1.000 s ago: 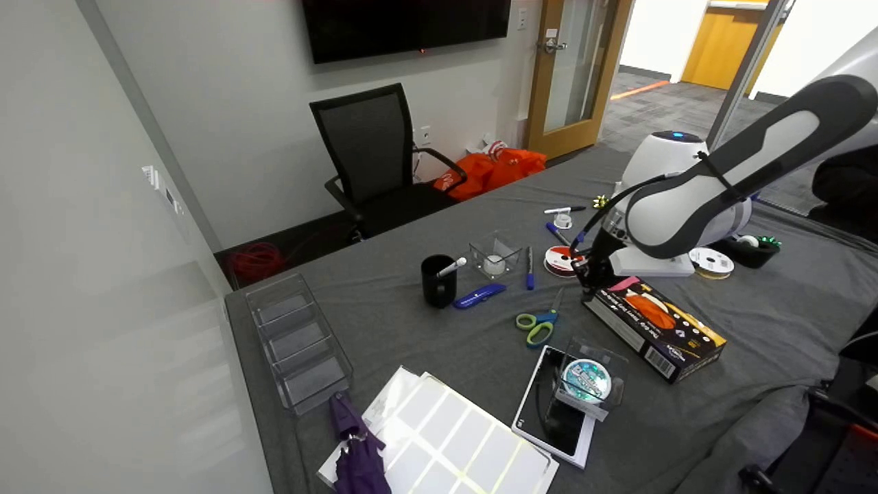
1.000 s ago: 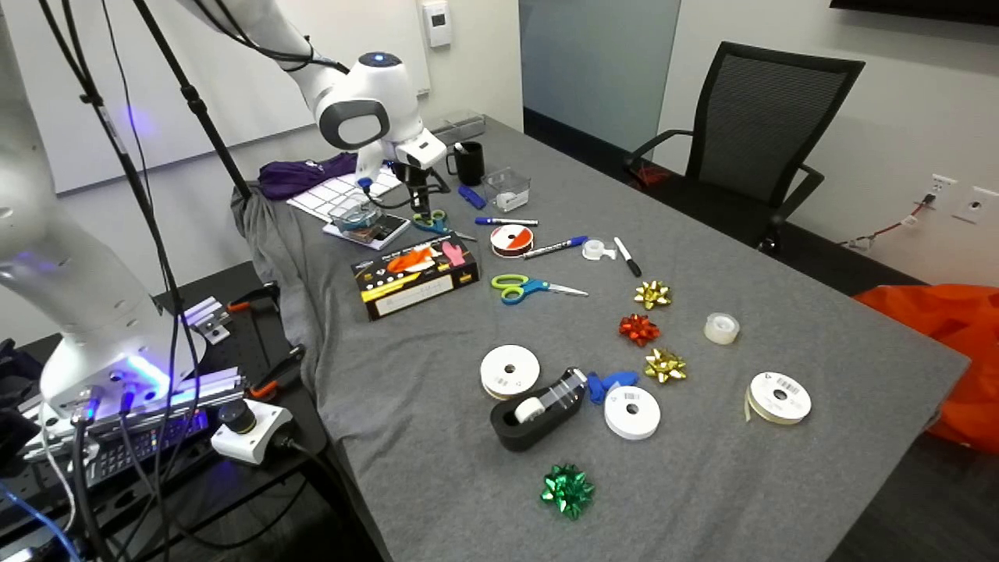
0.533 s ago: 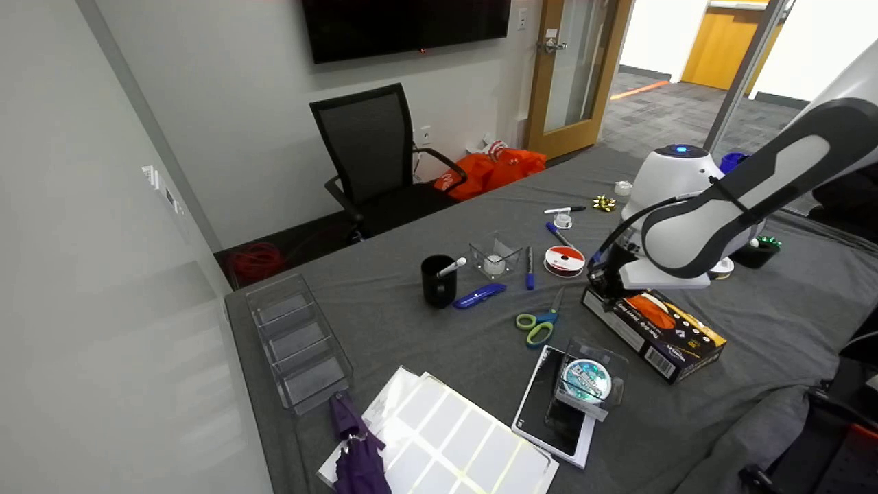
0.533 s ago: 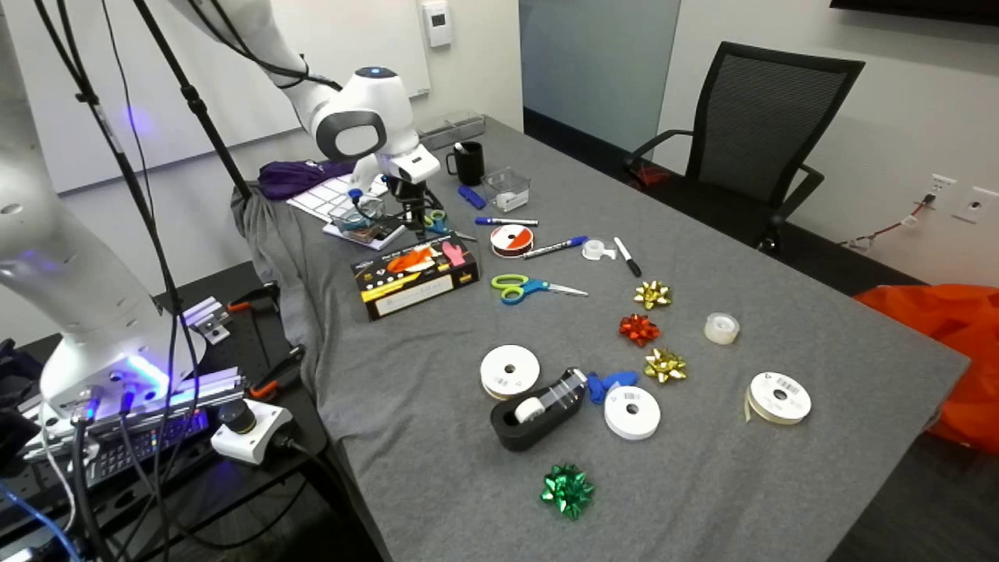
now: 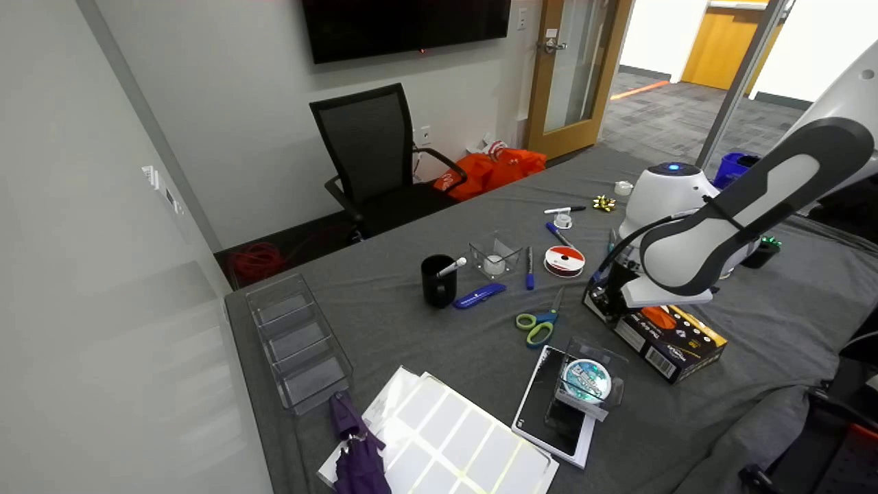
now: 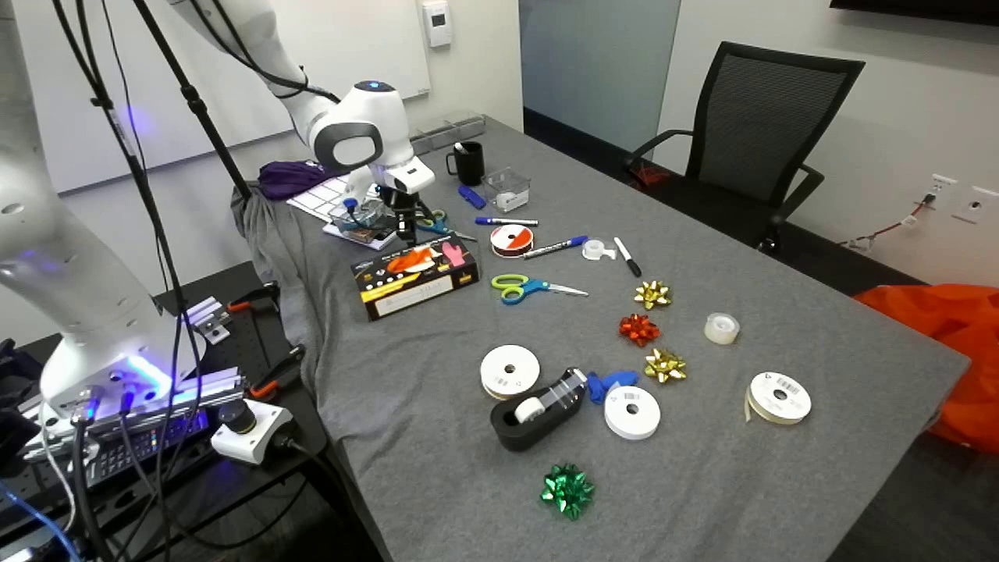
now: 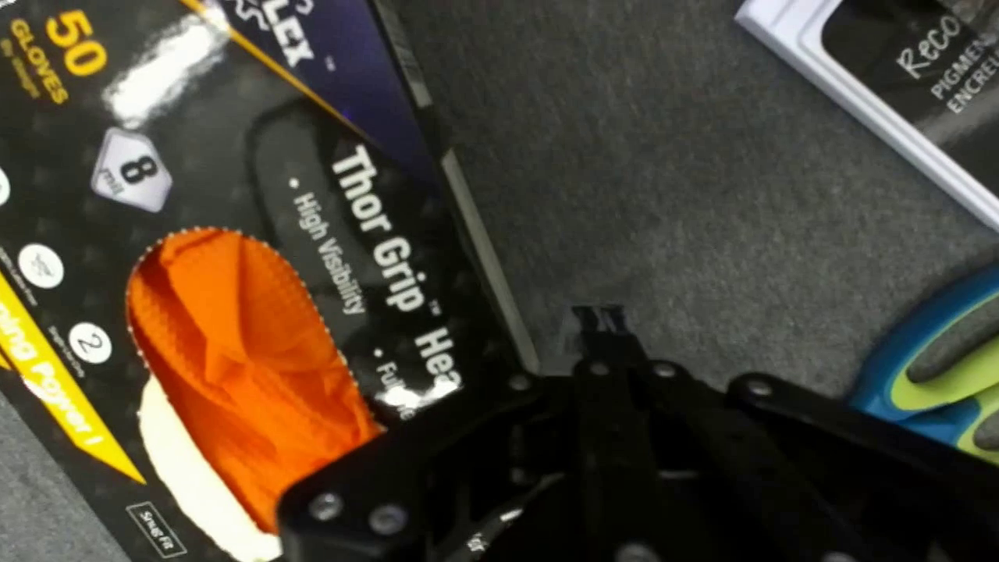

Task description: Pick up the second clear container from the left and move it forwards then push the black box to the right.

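- Grey cloth-covered table [image 5: 418,333], with a black mesh-backed chair [image 5: 367,147] beyond its far edge.
- Black rectangular cardboard carton printed with gloves [image 6: 415,275], the task's black box: broad face up, left part of the table in an exterior view. Judged light for its bulk, stiff at the corners, thin-walled, slippery on its glossy face. Best pushed low on the long side, about mid-length; pressure at one end would likely turn it.
- Black two-fingered gripper [image 7: 599,318]: fingertips together, nothing seen between them, just beside the carton's long side, the farther one in that exterior view. Contact cannot be told. Judged placed for the push.
- Square clear plastic tray [image 5: 616,377], taken to be the second clear container: on a flat white-and-black box [image 5: 557,427], a round teal-and-white disc [image 5: 587,381] inside. Judged light, rigid, liable to crack if squeezed; take hold by one upright wall.
- Carton lettering: "Thor Grip", "High Visibility", "50 GLOVES", "8 mil", "Snug Fit"; brand cut off to "LEX".
- Flat box lettering: "Reco", "PIGMEN", both running out of view.
- Disc label: printed, too small to read.
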`<state>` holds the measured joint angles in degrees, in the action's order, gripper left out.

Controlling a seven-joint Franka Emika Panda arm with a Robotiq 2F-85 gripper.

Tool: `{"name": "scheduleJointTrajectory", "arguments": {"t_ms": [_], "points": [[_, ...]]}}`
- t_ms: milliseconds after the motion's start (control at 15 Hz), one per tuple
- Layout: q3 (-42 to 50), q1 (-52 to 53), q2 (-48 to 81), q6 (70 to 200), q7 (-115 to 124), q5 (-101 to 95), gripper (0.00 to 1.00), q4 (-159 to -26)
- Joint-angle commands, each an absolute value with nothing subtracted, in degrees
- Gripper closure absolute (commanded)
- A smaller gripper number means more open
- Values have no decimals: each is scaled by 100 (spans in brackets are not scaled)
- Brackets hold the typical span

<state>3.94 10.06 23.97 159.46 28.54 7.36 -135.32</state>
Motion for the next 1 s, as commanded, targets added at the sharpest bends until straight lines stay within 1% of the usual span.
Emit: {"name": "scheduleJointTrajectory", "arguments": {"t_ms": [0, 400, 667, 933], "points": [[715, 1216, 2385, 16147, 2809, 240, 100, -13666], [2081, 2009, 2387, 16249, 3249, -1748, 100, -13647], [2810, 2190, 2415, 16220, 3428, -2936, 100, -13655], [3181, 2110, 2366, 16076, 3550, -3846, 100, -13645]]}}
